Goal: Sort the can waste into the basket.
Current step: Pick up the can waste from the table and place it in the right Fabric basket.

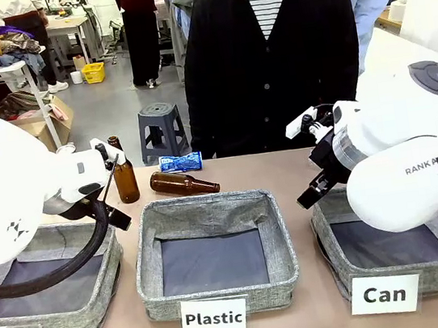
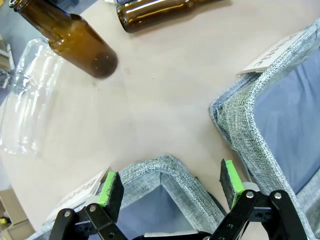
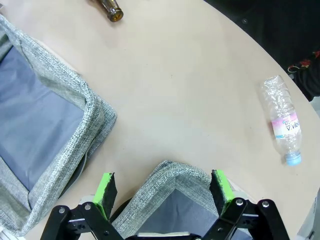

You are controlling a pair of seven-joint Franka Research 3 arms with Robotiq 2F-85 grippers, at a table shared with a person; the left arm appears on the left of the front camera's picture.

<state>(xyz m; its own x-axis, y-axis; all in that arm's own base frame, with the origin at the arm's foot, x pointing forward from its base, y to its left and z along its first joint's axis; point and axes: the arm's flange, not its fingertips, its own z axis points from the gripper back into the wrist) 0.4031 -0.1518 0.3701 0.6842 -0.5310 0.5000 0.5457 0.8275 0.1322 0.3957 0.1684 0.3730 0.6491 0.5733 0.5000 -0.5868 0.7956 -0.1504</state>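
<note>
The left gripper (image 2: 170, 175) hangs over the far corner of the grey fabric bin signed "Bottle" (image 1: 84, 309). Its black fingers with green pads (image 2: 111, 186) are spread wide, with just the bin's woven rim below them. Over to the right gripper (image 3: 162, 180), and it's the same picture: fingers wide apart, holding nothing. It is poised above a corner of the square, shallow grey fabric basket with dark lining (image 1: 393, 244), the one behind the white "Can" sign (image 1: 384, 294).

And the target? The small crushed blue drink can with white print (image 1: 180, 162) lies on its side at the far edge of the beige counter (image 1: 269, 169). It sits right in front of the person in a black cardigan (image 1: 223, 74), well apart from both grippers and from the basket.

Just beside the can, on the robot's side, a brown glass bottle (image 1: 183, 183) lies flat with its neck pointing to the robot's right. A second brown glass bottle (image 1: 125, 175) stands upright to its left, close by the left arm. Between the two outer bins sits the grey fabric bin signed "Plastic" (image 1: 209, 210).

In the left wrist view, a clear squashed plastic bottle (image 2: 27, 95) lies near the upright one. In the right wrist view, another clear plastic bottle with a pale label and blue cap (image 3: 284, 120) lies on the counter, well off to one side.
</note>
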